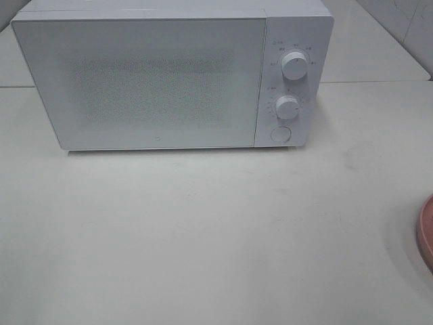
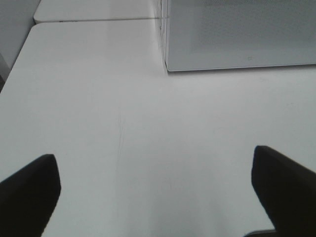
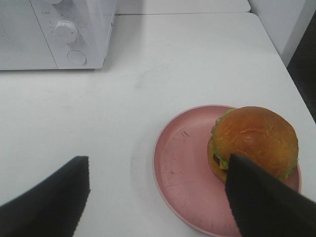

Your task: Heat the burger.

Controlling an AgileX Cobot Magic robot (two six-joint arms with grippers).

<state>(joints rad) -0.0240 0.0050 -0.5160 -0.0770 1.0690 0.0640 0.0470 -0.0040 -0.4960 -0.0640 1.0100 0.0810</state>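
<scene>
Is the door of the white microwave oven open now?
No, the door of the white microwave oven lies flush against its front, and the golden-brown burger sits outside on the round pink plate.

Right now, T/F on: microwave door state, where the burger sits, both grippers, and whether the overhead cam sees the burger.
1. The white microwave with two round knobs has its door open. False: the door is shut.
2. The golden-bun burger sits on the round pink plate. True.
3. The right gripper is closed on the burger. False: it is open, holding nothing.
4. The left gripper is open over bare white table. True.
5. The high view shows the burger. False: only the plate's edge shows.
</scene>
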